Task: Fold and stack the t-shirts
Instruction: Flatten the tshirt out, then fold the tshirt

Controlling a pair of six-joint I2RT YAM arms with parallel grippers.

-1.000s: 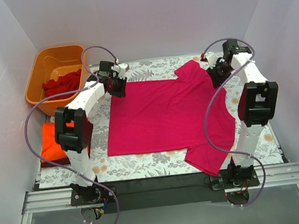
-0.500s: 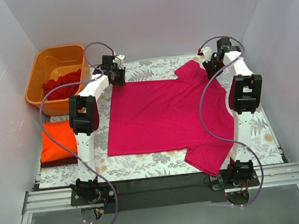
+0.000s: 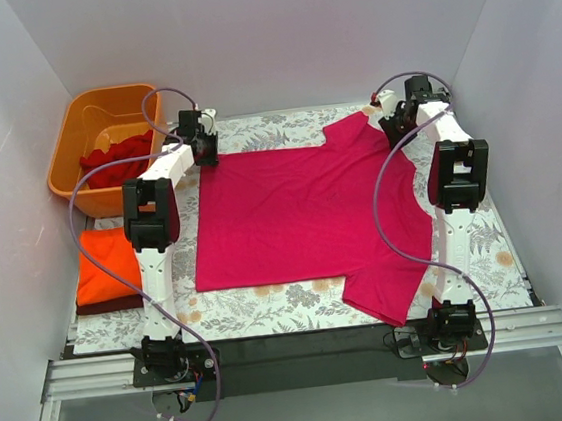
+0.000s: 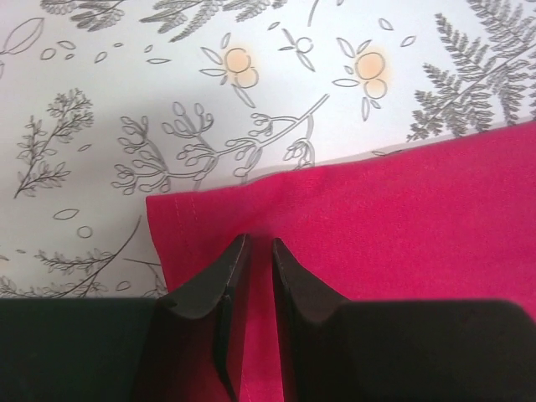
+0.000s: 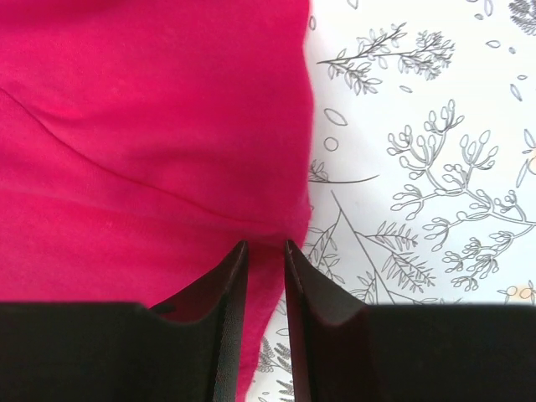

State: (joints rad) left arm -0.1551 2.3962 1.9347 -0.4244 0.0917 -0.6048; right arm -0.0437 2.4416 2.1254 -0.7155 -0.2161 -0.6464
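Left arm, right arm: white shells, black joints, lilac cables. Left end effector, right end effector: black tapered fingers.

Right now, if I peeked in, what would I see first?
A big magenta-pink t-shirt spread flat in the middle of the leafy table cover. The left arm and right arm reach to its far corners, and at far left an orange tub holds crumpled red cloth.
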